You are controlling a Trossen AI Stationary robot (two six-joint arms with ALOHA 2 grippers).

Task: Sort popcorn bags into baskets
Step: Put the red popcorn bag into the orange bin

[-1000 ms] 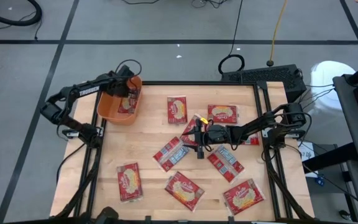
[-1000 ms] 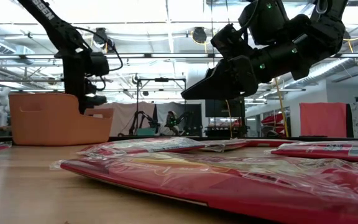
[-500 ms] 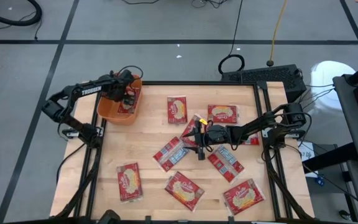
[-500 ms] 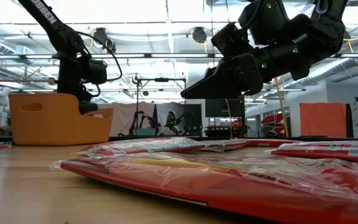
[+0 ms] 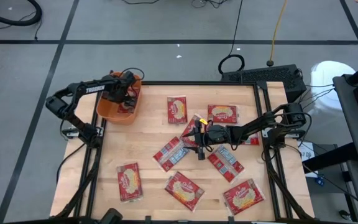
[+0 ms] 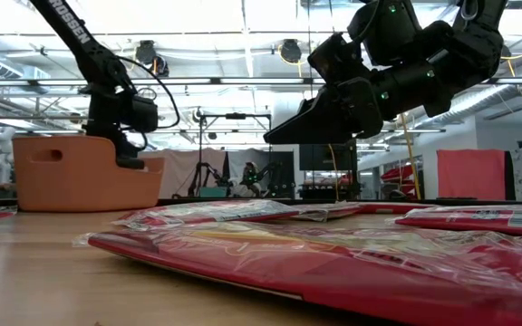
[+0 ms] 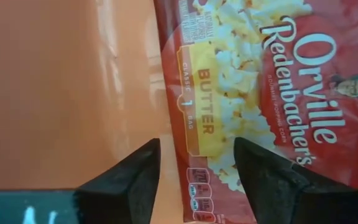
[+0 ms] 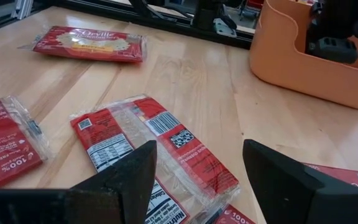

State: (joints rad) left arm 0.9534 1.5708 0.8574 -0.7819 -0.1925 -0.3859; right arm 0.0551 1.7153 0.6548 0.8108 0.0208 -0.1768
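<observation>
1. Nearest the front edge of the light wooden table (image 5: 148, 134) we record three flat red popcorn packets with cream-yellow oval pictures: one at front left (image 5: 128, 182), one at front centre (image 5: 183, 190), one at front right (image 5: 243, 197).
2. Behind these, at mid-table, lie two packets showing their silver-grey and red printed backs, one left of centre (image 5: 171, 153) and one right of centre (image 5: 225, 160); they lie apart from each other.
3. The right gripper (image 5: 199, 144) hangs low over mid-table just above and between those two packets. In its wrist view its two dark fingers (image 8: 120, 180) stand spread, with nothing between them; the back-side packet (image 8: 151, 155) lies on the wood beyond.
4. A further packet (image 5: 192, 126) lies partly under the right arm; how much of it is covered we cannot tell.
5. Toward the far edge, two face-up packets lie side by side but apart: one (image 5: 177, 109) and one (image 5: 222, 114).
6. At the far left corner stands the small orange plastic rectangular tub with rounded corners (image 5: 106, 110).
7. The left gripper (image 5: 123, 99) is inside the tub. Its fingers (image 7: 126, 180) are parted and released, touching nothing; a face-up red butter popcorn packet (image 7: 260, 99) lies on the tub floor directly beyond them.
</observation>
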